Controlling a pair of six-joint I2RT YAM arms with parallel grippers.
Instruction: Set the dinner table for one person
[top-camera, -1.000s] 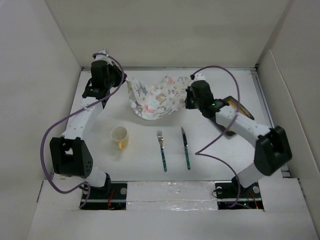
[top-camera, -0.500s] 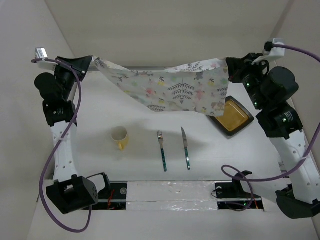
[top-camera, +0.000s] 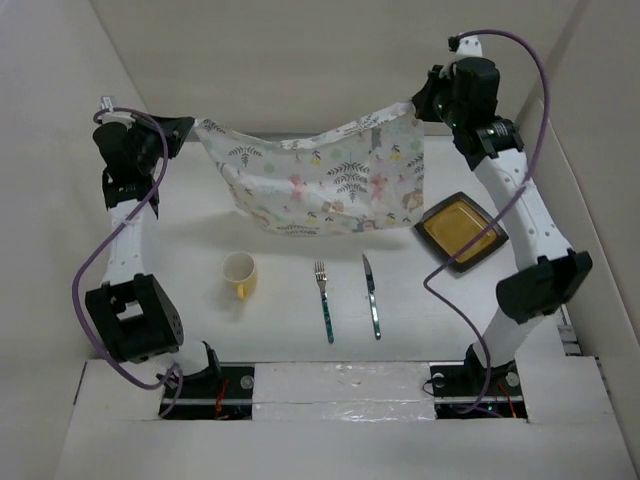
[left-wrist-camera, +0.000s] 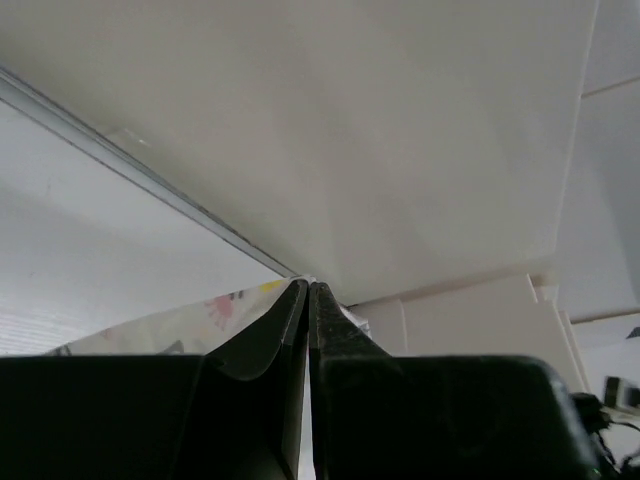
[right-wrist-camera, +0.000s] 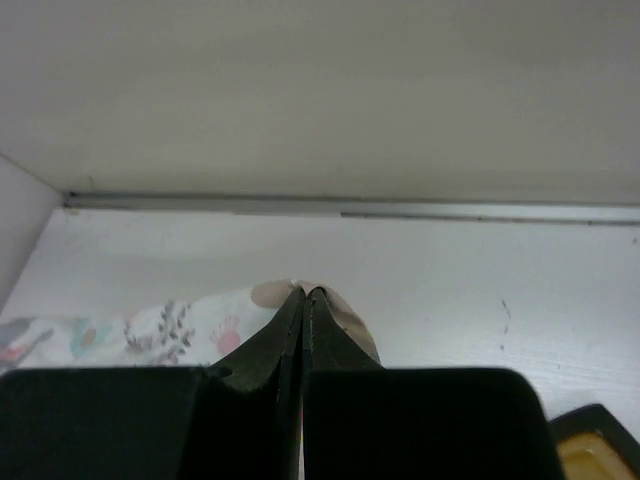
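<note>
Pinching mat (top-camera: 320, 185) corners aloft: left tool (top-camera: 192, 124), right tool (top-camera: 419, 107) | mat hides far dinner table (top-camera: 290, 300)

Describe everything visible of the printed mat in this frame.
The mat is thin white cloth printed with leaves and small pastel figures. It hangs spread out in the air over the far half of the table, its top edge sagging in the middle and its lower edge drooping in a curve. The left gripper is shut on its top left corner and the right gripper on its top right corner. Whether its bottom touches the table cannot be told.
</note>
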